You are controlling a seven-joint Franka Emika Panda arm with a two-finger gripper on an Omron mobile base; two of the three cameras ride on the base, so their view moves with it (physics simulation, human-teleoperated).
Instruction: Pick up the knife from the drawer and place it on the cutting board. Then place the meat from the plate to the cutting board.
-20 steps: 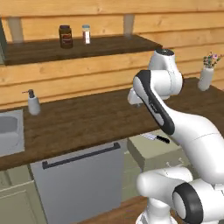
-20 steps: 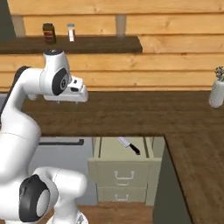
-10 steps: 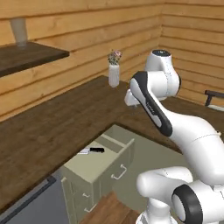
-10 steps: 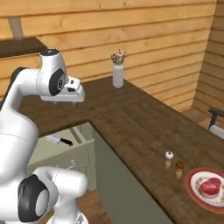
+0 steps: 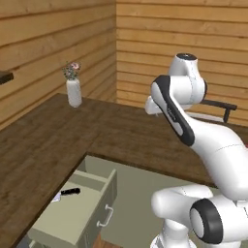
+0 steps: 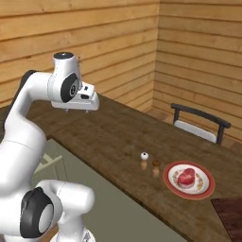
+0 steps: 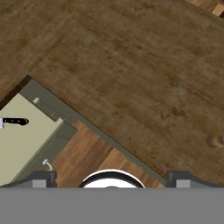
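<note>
I have the gripper (image 6: 82, 105) held high over the brown counter (image 6: 123, 137), nothing between its jaws, which stand apart. The knife (image 5: 68, 193) lies in the open drawer (image 5: 77, 213), below the counter's inner corner, handle toward the corner. The meat (image 6: 185, 177) sits on the plate (image 6: 203, 188) well back from the counter's front edge, with the cutting board (image 6: 230, 217) just beside the plate. My worry: the drawer is low and well apart from the hand, so reaching down I could clip the counter edge or the drawer wall, or pinch the thin blade badly and drop it.
</note>
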